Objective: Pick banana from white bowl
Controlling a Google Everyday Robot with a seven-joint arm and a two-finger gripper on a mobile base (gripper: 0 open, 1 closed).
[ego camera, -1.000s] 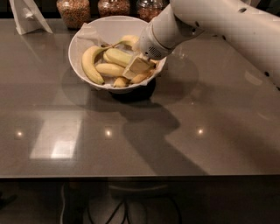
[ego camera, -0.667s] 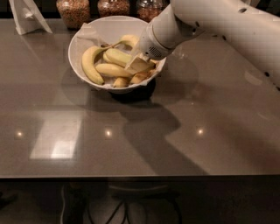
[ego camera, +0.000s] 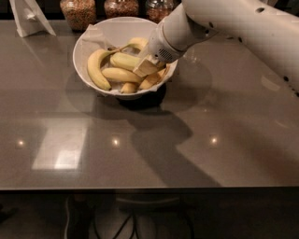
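Note:
The white bowl [ego camera: 88,39] stands at the back middle of the grey table and holds several bananas. The greenish-yellow, nearly straight banana [ego camera: 122,60] lies across the middle of the bowl. A strongly curved yellow banana [ego camera: 95,70] lies along the left wall, and shorter yellow bananas [ego camera: 119,74] lie in front. My gripper [ego camera: 146,68] reaches down from the upper right into the bowl's right half, at the right end of the greenish banana and over the shorter ones. The white arm hides the bowl's right rim.
Three glass jars [ego camera: 78,11] of dry food stand behind the bowl at the table's back edge. A white folded stand [ego camera: 29,18] is at the back left. The table's front edge [ego camera: 140,186] runs across the lower part of the view.
The gripper has shifted very slightly inside the bowl. The bananas and the bowl have not visibly moved.

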